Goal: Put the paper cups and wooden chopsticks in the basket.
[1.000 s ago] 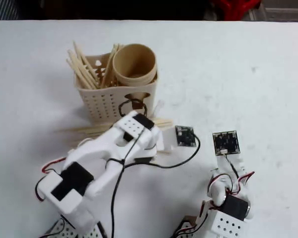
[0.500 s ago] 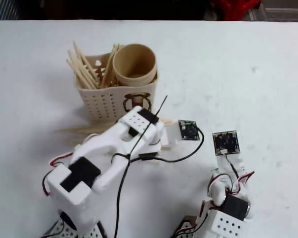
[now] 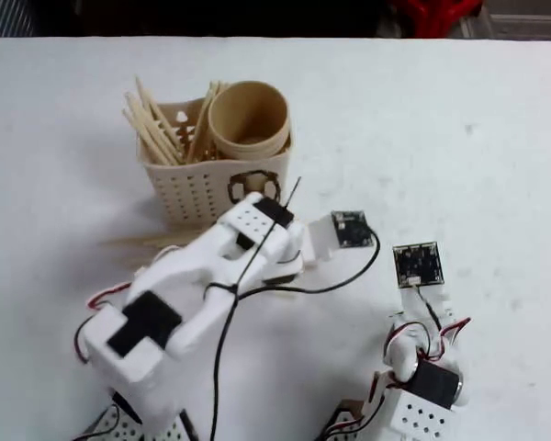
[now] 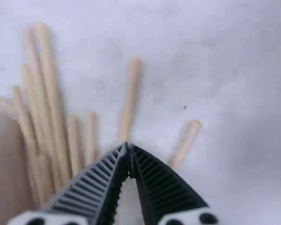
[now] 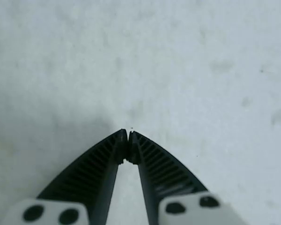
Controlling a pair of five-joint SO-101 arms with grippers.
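Observation:
A white perforated basket (image 3: 195, 191) stands at the back left of the table. It holds a tan paper cup (image 3: 249, 118) and a bundle of wooden chopsticks (image 3: 152, 127) that lean out to the left. More chopsticks (image 3: 140, 242) lie loose on the table in front of it. In the left wrist view my left gripper (image 4: 129, 149) is shut just above these loose chopsticks (image 4: 46, 103), and one chopstick (image 4: 130, 96) runs out from under its tips. Nothing shows between its fingers. My right gripper (image 5: 128, 137) is shut over bare table.
The left arm (image 3: 202, 285) lies across the table just in front of the basket, with its camera board (image 3: 350, 230) sticking out to the right. The right arm (image 3: 421, 390) sits folded at the front right. The white table (image 3: 459, 138) is open on the right.
The left arm has lifted and swung a little toward the basket, and its camera board moved up and to the right. The right arm has not moved.

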